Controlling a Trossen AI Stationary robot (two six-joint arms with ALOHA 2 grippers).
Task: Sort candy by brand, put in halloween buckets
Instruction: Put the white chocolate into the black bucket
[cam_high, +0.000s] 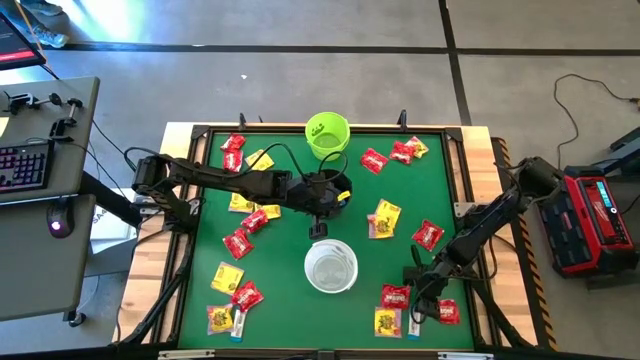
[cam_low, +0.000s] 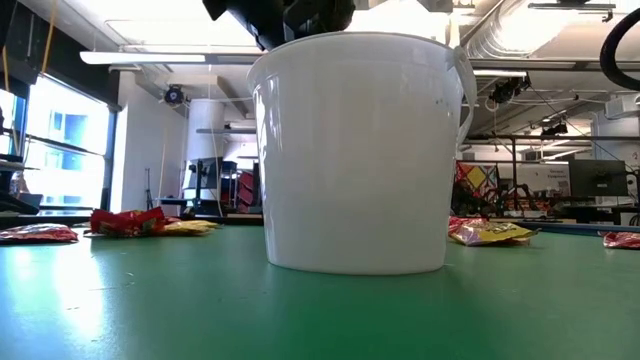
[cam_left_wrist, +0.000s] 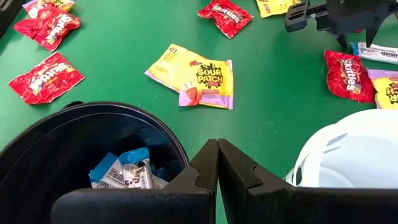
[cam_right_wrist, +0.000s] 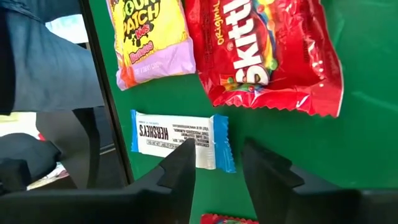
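Red and yellow candy packets lie scattered on the green table (cam_high: 290, 300). My right gripper (cam_right_wrist: 217, 155) is open near the front right corner. It points down at a blue-and-white packet (cam_right_wrist: 177, 138), with its fingertips on either side of the packet's blue end. Beside that packet lie a red packet (cam_right_wrist: 267, 56) and a yellow one (cam_right_wrist: 152, 37). My left gripper (cam_left_wrist: 217, 163) is shut over the near rim of the black bucket (cam_left_wrist: 68, 149), which holds blue-and-white packets (cam_left_wrist: 124, 171). The green bucket (cam_high: 327, 135) stands at the far edge and the white bucket (cam_high: 331, 266) mid-table. My right gripper comes at the blue-and-white packet from above, slanting down. One fingertip (cam_right_wrist: 183, 155) overlaps the packet's edge near its blue end (cam_right_wrist: 222, 144), and the other stands past that end. Whether either tip touches the packet, I cannot tell. The packet lies flat on the table.
The table's black front rail (cam_right_wrist: 102, 93) runs close beside the blue-and-white packet, with blue cloth (cam_right_wrist: 43, 56) beyond it. A desk with a keyboard (cam_high: 25, 165) stands left of the table and a red box (cam_high: 595, 215) to its right. The white bucket (cam_low: 355, 150) fills the low view.
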